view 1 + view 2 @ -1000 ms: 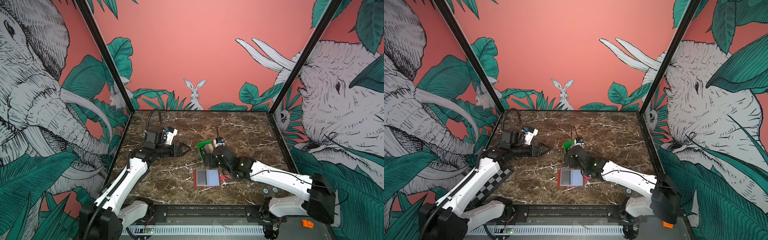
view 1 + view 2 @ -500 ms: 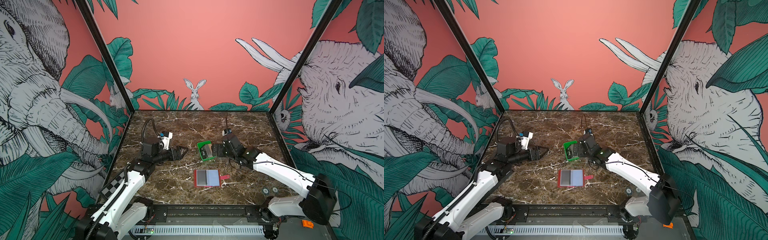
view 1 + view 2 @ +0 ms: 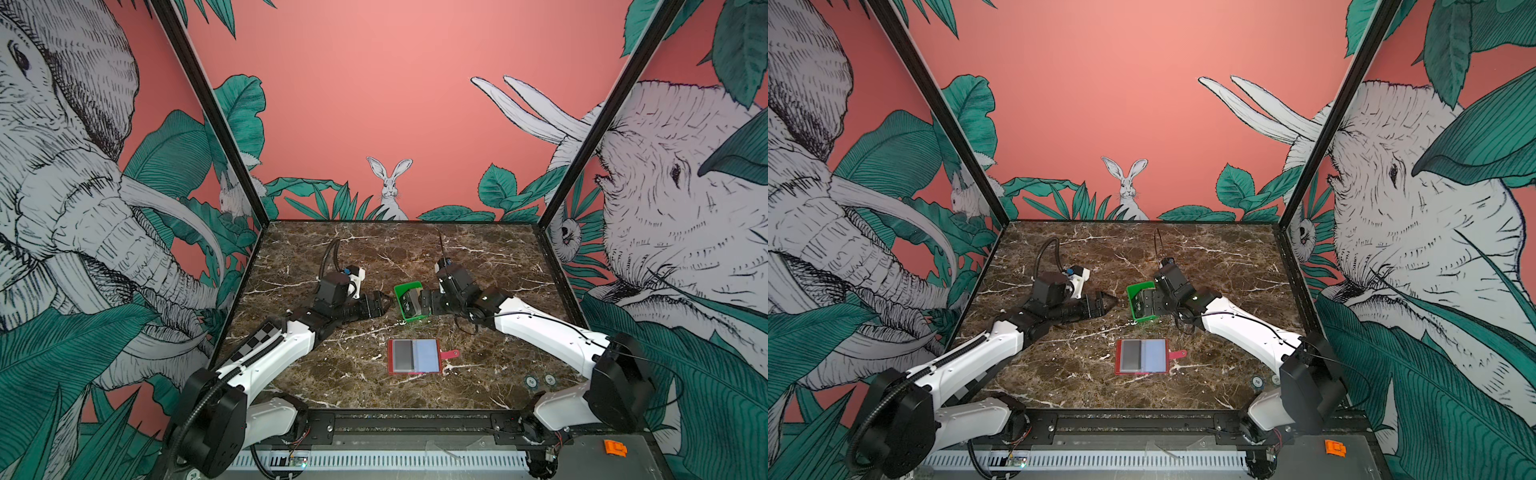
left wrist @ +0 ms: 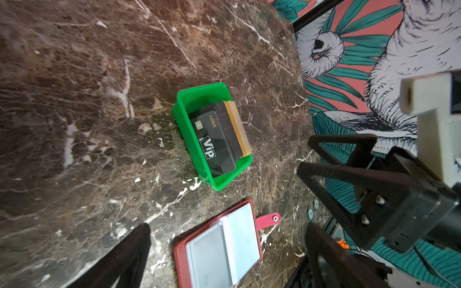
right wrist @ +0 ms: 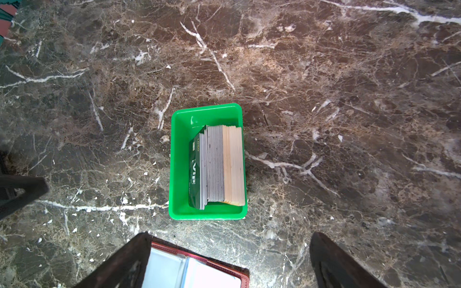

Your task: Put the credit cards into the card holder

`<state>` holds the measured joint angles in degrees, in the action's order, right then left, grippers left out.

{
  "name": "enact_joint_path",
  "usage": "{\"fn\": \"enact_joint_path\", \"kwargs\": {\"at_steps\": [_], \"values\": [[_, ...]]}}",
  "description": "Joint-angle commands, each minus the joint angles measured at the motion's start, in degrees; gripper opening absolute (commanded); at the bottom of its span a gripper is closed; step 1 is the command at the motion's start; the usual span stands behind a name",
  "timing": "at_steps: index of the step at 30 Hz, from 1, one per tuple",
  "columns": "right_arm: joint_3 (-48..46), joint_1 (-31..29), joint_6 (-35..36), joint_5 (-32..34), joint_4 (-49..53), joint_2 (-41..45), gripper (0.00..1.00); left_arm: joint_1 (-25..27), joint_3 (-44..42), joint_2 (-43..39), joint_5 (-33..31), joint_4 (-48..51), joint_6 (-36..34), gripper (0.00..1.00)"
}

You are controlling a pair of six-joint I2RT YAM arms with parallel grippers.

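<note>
The credit cards stood on edge in the green tray on the counter; the card holder lay unfolded just nearer. Left jaws hung left of the tray, right jaws over its right edge, both spread wide, holding nothing.

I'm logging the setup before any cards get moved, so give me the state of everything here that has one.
credit cards: stacked on edge inside the green tray.
green tray: upright, partly filled.
card holder: lying open flat, visible pockets look empty.
snap tab: undone.
left gripper: open, empty.
right gripper: open, empty, by the tray.
</note>
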<state>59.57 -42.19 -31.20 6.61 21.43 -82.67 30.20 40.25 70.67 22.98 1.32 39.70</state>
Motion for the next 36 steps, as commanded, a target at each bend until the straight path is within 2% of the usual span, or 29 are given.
{"fn": "enact_joint_path", "kwargs": {"at_steps": [1,5,6,9,14,25,31,36], "values": [[0.1,0.3,1.8,-1.3,-1.8,-0.5,0.98,2.5,4.2,3.5,-4.3,-2.4,-0.1,0.98],[-0.9,0.9,1.6,-2.7,-2.4,-0.3,0.98,5.7,9.4,8.5,-8.2,3.1,-4.3,0.96],[-0.9,1.2,1.6,-3.9,-2.3,-0.5,0.98,6.2,10.5,9.5,-8.1,3.6,-4.9,0.93],[-1.7,1.8,1.2,-5.5,-2.9,-0.7,0.98,6.8,11.7,12.6,-6.6,2.1,-4.9,0.75],[-2.7,3.8,0.0,-9.0,-4.0,-1.8,0.98,6.8,14.8,18.6,-2.5,0.7,-4.2,0.51],[-2.8,5.4,-3.1,-12.1,-5.5,-5.3,0.97,6.8,21.7,26.7,-4.2,6.8,-4.7,0.30],[-1.0,5.6,-3.4,-12.8,-5.3,-8.5,0.97,6.8,23.5,29.7,-4.9,8.4,-4.3,0.24],[0.5,5.6,-2.4,-12.1,-4.5,-11.6,0.96,6.8,24.1,31.2,-4.8,8.0,-4.2,0.23]]}}
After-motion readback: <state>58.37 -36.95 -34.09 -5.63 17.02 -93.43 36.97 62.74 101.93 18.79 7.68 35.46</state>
